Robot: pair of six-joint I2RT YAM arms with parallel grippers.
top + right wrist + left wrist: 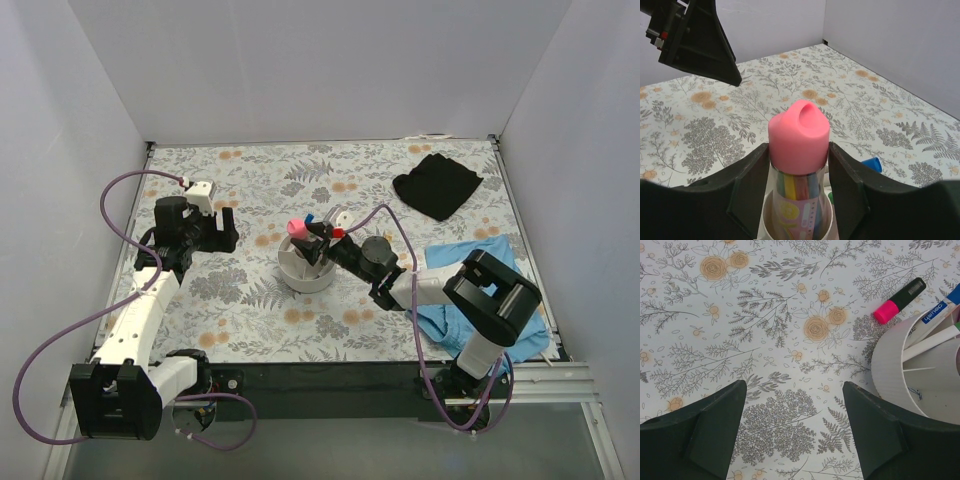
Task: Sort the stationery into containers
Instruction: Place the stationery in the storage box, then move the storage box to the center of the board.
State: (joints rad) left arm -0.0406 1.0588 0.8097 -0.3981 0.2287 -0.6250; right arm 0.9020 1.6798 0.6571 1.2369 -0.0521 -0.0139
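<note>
The round white organiser stands mid-table, and its rim shows in the left wrist view. My right gripper is shut on a stubby case with a pink cap. It holds the case upright, with its clear lower end inside the organiser's central cup. The pink cap also shows from above. A blue-capped white marker and thin pens lean in the compartments. A pink-and-black highlighter lies on the table just past the rim. My left gripper is open and empty over the table, left of the organiser.
A black cloth lies at the back right. A blue cloth lies under my right arm at the front right. White walls close off three sides. My left gripper also shows in the right wrist view, near the organiser.
</note>
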